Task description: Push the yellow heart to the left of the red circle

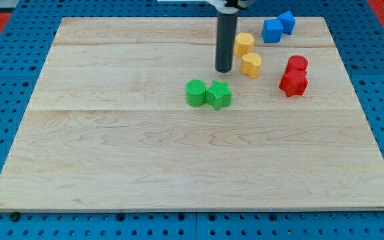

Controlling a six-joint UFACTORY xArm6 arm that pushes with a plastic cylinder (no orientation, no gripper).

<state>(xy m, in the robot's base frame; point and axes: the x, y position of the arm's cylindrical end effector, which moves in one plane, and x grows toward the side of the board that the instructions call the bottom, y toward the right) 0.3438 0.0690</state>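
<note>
My tip (223,70) rests on the board just to the view's left of a yellow block that looks like the heart (251,65), with a small gap between them. A second yellow block (244,44), shaped like a hexagon, sits just above the heart. The red circle (298,64) lies to the view's right of the heart, with a gap between them. A red star (293,83) touches the circle from below.
A green circle (195,93) and a green star (219,95) touch each other below and left of my tip. Two blue blocks (272,31) (287,21) sit near the top edge of the wooden board (112,167).
</note>
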